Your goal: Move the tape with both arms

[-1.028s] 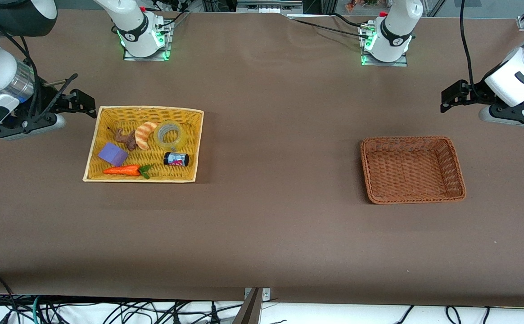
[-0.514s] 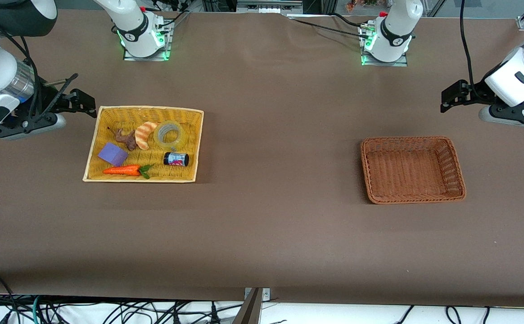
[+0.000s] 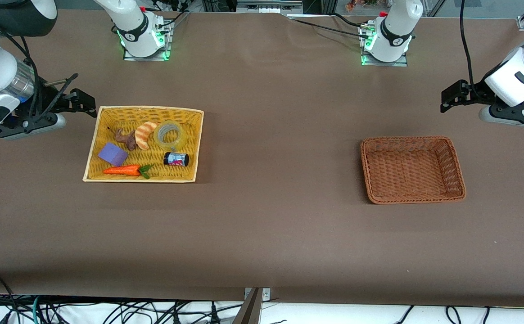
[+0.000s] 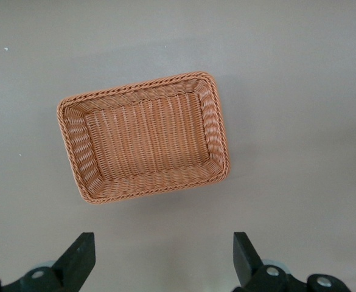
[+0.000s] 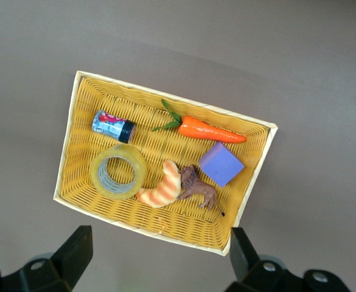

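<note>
The tape [image 3: 179, 139], a translucent yellowish roll, lies flat in the yellow basket [image 3: 149, 109] toward the right arm's end of the table. The right wrist view shows the tape [image 5: 98, 176] beside a striped croissant toy. My right gripper [image 3: 81, 101] hangs open and empty in the air, over the table just off that basket's corner; in its own wrist view the right gripper [image 5: 159, 255] stands with jaws wide apart over bare table. My left gripper [image 3: 456, 95] hovers open and empty above the table near the brown basket [image 3: 413, 198]; the left gripper [image 4: 164, 258] holds nothing.
The yellow basket also holds a croissant toy [image 3: 144, 135], a small dark can [image 3: 176, 159], a carrot [image 3: 122, 170], a purple block [image 3: 112, 154] and a brown animal figure [image 3: 127, 138]. The brown basket [image 4: 142, 88] has nothing in it.
</note>
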You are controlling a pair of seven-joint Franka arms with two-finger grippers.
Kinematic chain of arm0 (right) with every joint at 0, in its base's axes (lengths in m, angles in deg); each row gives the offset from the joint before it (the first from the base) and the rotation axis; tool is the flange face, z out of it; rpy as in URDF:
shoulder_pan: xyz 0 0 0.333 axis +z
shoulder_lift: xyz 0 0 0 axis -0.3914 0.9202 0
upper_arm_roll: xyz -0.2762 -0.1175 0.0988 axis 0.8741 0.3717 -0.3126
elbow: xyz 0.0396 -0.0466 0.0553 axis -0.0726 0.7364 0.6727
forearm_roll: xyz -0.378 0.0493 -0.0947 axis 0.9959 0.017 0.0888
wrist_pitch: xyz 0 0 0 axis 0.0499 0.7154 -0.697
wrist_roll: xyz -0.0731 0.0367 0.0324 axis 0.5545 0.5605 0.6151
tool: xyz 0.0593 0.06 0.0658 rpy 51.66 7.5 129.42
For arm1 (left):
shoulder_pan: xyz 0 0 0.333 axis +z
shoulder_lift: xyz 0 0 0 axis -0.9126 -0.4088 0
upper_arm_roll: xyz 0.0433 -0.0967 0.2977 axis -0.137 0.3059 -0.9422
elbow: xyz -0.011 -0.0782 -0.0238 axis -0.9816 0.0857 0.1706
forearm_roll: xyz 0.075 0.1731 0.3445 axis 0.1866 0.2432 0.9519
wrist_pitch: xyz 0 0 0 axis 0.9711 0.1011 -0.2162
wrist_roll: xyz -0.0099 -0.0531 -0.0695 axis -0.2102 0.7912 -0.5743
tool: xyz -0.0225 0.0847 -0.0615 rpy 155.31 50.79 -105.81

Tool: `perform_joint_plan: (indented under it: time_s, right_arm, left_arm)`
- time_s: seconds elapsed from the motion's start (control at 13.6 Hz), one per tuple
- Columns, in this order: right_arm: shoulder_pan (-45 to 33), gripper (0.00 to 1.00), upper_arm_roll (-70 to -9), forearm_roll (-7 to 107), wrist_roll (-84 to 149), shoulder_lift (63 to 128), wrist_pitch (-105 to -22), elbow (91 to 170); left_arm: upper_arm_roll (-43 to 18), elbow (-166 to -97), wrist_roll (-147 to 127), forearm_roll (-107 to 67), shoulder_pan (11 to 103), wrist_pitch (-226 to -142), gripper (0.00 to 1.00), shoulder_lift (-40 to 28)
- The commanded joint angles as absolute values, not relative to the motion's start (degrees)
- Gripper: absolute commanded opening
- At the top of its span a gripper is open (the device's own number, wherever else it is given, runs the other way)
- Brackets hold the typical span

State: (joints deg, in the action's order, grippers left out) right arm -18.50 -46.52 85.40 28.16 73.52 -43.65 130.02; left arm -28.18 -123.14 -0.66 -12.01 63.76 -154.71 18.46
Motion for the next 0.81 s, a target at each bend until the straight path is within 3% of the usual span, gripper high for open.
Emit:
perform_joint_plan:
  time_s: [0.0, 0.73]
  right_arm:
    - [-18.6, 1.00, -46.8, 85.3, 27.6, 72.5, -42.9, 130.3]
    - [-18.6, 1.00, -46.8, 85.3, 28.1, 72.5, -42.3, 130.4]
  left_arm:
    - [-28.3, -121.4, -0.2, -12.9, 63.8, -153.9, 1.00, 17.7]
    - [-28.2, -121.3, -0.2, -12.9, 63.8, -153.8, 1.00, 17.7]
